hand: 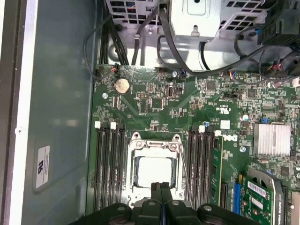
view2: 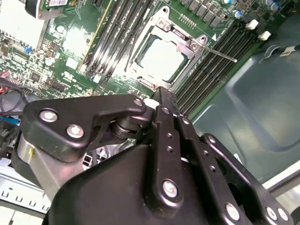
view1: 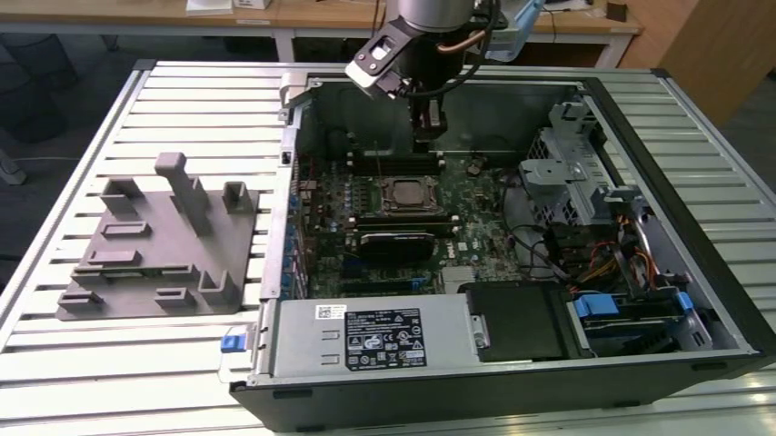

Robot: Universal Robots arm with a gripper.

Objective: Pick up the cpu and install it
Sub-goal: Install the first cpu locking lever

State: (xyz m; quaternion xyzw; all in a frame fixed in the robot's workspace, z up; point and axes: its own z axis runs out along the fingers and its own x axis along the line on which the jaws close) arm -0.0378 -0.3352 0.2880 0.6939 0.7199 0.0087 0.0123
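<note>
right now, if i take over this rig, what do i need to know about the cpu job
Gripper: shut, nothing between its fingers, hanging inside the computer case at one edge of the socket frame.
Cpu: lies flat inside the socket frame on the motherboard.
Done: the cpu looks placed in the socket, and the gripper holds nothing.
Left: I cannot tell whether the socket's wire lever is latched.
Also there: the grey holder block on the table outside the case, at the exterior view's left.
</note>
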